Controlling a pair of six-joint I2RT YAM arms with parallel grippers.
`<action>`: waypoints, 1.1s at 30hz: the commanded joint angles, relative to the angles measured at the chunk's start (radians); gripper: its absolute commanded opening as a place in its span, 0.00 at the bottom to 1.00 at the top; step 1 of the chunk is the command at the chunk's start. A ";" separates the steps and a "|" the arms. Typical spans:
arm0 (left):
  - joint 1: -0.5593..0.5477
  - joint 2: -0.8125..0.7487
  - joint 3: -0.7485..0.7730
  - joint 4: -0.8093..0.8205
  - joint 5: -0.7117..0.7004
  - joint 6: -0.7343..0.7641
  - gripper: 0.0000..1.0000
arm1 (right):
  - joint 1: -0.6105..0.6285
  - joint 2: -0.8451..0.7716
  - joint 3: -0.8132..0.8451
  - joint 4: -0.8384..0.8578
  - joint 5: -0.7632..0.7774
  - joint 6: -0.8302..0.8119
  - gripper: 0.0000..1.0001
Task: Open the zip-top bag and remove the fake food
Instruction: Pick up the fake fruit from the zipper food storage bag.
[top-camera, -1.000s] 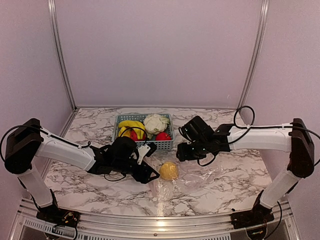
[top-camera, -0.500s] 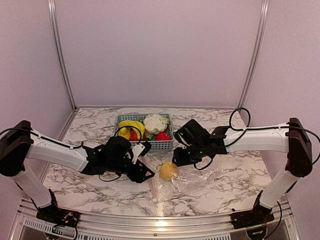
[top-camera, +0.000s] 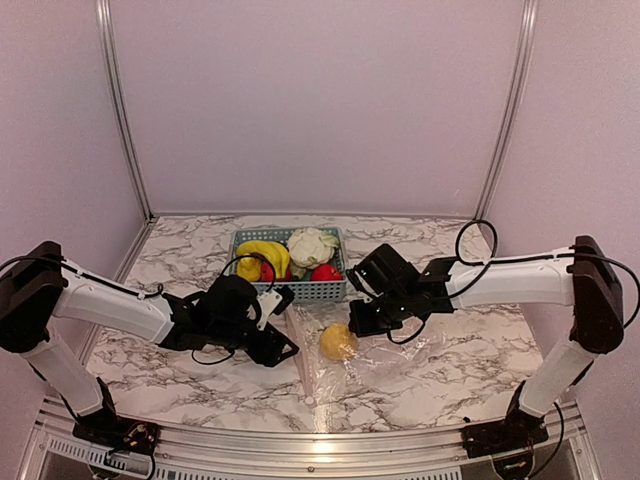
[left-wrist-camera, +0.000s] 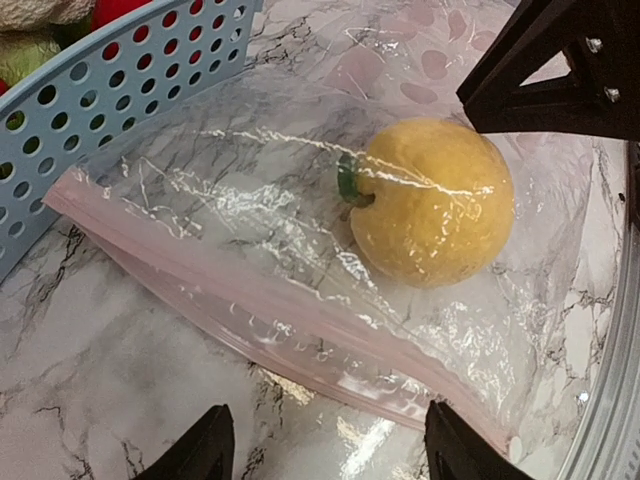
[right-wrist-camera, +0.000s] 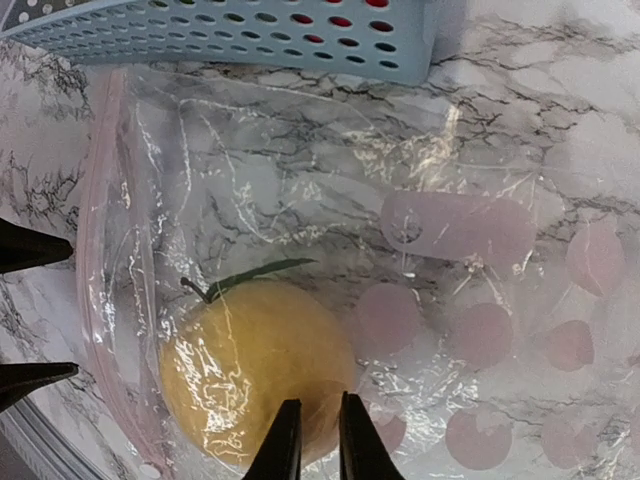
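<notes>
The clear zip-top bag (top-camera: 372, 362) lies flat on the marble in front of the basket, and its pale pink zipper strip (left-wrist-camera: 300, 338) faces my left gripper. One piece of fake food, a yellow fruit (top-camera: 338, 341) with a green stem, sits inside it (left-wrist-camera: 432, 203) (right-wrist-camera: 250, 365). My left gripper (top-camera: 288, 352) (left-wrist-camera: 325, 442) is open and low, just short of the zipper strip, touching nothing. My right gripper (top-camera: 362, 322) (right-wrist-camera: 318, 425) hangs over the fruit's far side. Its jaws are nearly together on the bag's top film.
A light blue slotted basket (top-camera: 320, 291) stands just behind the bag and holds bananas (top-camera: 262, 255), a cauliflower (top-camera: 312, 245) and red pieces. Its wall (left-wrist-camera: 120, 110) is close on my left gripper's far side. The table's metal rim (left-wrist-camera: 600, 380) runs beside the bag.
My right gripper has moved left and down over the fruit and its jaws have closed to a narrow slit. My left gripper has drawn back a little to the left, still open.
</notes>
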 joint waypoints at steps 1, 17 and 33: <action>0.004 0.007 0.006 -0.029 -0.027 0.027 0.67 | 0.007 0.021 -0.004 0.019 -0.007 0.007 0.09; -0.022 0.109 0.118 -0.074 -0.109 0.116 0.62 | 0.006 0.049 -0.003 0.002 0.026 0.003 0.00; -0.050 0.156 0.149 -0.072 -0.078 0.159 0.68 | 0.005 0.129 0.021 0.034 0.018 -0.027 0.00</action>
